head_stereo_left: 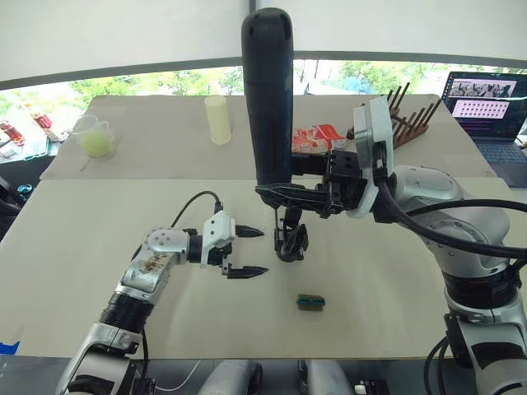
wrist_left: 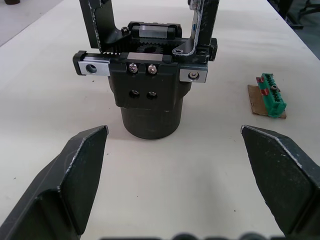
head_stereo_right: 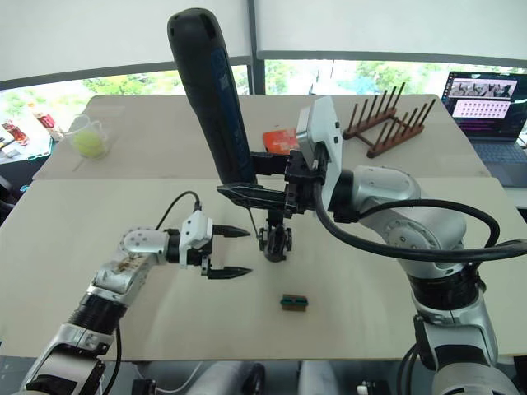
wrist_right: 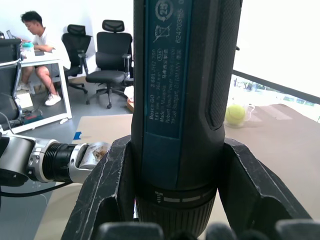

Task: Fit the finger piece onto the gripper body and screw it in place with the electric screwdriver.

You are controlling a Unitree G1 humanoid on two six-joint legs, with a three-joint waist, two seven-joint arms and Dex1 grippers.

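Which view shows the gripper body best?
The left wrist view: the gripper body is close and unobstructed, with screws and rails visible between the open left gripper. Both eye views show it small, beneath the screwdriver.

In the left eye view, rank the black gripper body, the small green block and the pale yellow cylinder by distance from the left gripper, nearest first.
From the left gripper:
1. The black gripper body, just beyond its open fingertips, toward the robot's right.
2. The small green block, farther right and nearer the robot.
3. The pale yellow cylinder, standing on the far table.
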